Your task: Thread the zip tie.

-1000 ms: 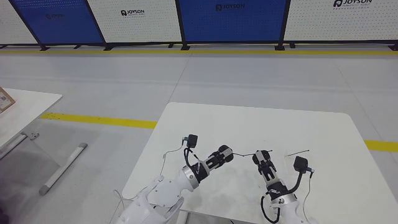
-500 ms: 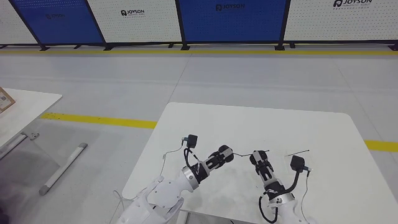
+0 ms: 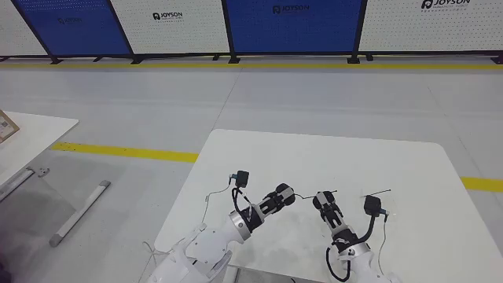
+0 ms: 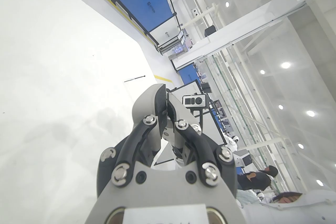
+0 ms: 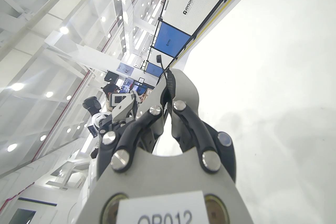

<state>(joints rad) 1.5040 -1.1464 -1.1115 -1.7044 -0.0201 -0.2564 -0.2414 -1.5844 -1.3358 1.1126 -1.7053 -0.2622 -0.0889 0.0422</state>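
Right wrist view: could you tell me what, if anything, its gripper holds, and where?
The right gripper holds the black zip tie by its strap, just below the head.

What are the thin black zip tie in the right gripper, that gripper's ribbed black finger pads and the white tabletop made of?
Thin black zip tie: likely nylon plastic, matte; slim strap with moulded square head.
Ribbed black finger pads of the right gripper: rubber-like, matte, fine ridges.
White tabletop: smooth, even, soft shadows; laminate or painted board, cannot tell which.

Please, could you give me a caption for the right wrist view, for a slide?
Right gripper shut on a black zip tie whose head sticks out ahead, white table behind.
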